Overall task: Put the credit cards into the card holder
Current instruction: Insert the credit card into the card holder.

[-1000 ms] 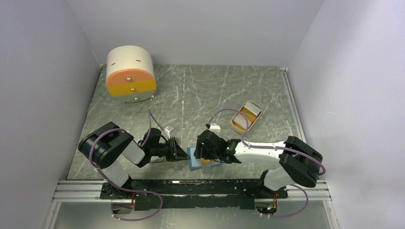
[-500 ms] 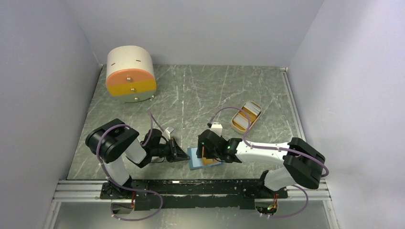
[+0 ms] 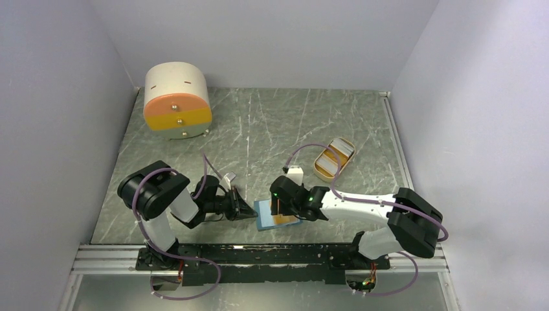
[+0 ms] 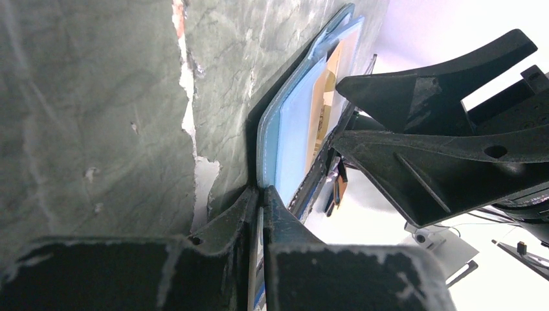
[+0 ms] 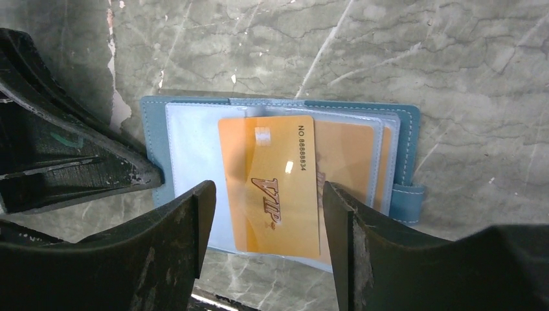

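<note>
The blue card holder lies open on the table near the front edge, its lighter blue inside facing up. My left gripper is shut on its left edge. An orange credit card lies on the sleeves, its left side tucked into a clear pocket. My right gripper is open above it, one finger on each side of the card with slim gaps. Another orange card sits inside a pocket to the right. More credit cards lie in the tan tray.
The oval tan tray stands behind and to the right of the card holder. A round cream and orange drawer box sits at the back left. Walls close in the table on three sides, and a metal rail runs along the front.
My left gripper has shut on the card holder's left edge. My right gripper has widened a little around the orange card and edged slightly right.
</note>
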Robot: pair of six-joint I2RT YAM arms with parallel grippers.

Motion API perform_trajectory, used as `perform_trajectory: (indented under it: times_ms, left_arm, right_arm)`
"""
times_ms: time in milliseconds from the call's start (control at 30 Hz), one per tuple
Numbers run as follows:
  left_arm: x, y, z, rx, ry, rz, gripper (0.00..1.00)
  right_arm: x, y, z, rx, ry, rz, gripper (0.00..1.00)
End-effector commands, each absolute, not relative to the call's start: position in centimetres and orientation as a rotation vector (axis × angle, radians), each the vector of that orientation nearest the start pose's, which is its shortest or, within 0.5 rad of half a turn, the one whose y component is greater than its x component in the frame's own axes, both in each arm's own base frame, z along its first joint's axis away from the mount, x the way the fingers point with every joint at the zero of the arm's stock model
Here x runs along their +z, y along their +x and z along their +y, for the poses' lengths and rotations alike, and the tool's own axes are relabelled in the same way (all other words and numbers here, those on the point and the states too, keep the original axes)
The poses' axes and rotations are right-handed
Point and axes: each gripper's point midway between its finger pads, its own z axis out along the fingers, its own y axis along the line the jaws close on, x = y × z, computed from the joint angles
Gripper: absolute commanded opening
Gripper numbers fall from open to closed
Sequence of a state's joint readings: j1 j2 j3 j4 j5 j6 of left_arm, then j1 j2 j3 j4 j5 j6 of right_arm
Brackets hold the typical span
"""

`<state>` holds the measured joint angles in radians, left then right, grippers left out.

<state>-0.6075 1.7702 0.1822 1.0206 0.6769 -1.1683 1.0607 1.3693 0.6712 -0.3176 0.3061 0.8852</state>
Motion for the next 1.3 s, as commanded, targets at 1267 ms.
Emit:
perform_trajectory:
  times_ms: [1267]
  left_arm:
    - [2.7, 15.8, -26.6, -1.439, -0.169, 2.575, 0.09]
  right_arm:
    - [6.3, 17.2, 25.5, 0.607, -0.051, 2.409, 0.67]
